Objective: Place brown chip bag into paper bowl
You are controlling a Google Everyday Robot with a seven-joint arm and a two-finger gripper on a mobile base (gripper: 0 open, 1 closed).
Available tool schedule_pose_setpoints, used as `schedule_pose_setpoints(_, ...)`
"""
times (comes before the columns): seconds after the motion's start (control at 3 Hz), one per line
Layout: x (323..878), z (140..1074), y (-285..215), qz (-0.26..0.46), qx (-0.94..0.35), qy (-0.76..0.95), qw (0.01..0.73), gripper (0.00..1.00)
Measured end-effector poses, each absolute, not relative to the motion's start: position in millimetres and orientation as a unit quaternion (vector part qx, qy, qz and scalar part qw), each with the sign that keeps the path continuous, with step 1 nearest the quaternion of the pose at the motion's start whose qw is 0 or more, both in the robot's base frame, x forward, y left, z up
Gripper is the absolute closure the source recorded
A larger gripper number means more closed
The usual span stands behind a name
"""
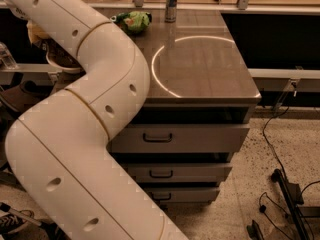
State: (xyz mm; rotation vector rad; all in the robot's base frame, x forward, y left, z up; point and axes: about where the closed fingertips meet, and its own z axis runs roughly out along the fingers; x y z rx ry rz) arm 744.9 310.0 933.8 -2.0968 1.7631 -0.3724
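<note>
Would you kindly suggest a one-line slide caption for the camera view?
White arm bends past the drawer cabinet toward the paper bowl at left; gripper mostly hidden; green bag behind.

You're looking at what reads as a lab or office workspace, not a home. The grey metal desk (200, 79) sits over a stack of handled drawers (175, 136). A speckled, terrazzo-like floor (250, 154) runs beneath it, and loose black cables (274, 139) trail across it on the right. A slim drink can (171, 4) and a green snack bag (132, 21) stand at the desk's far edge. Your white robot arm (90, 134) fills the left side; its claw is mostly hidden behind it near the upper left corner.
</note>
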Motion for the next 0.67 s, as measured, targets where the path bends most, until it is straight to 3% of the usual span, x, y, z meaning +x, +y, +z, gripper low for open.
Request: schedule_pose_setpoints(0.67,754.0,929.1,312.4,-0.134,-0.743,0.625,0.198,0.3)
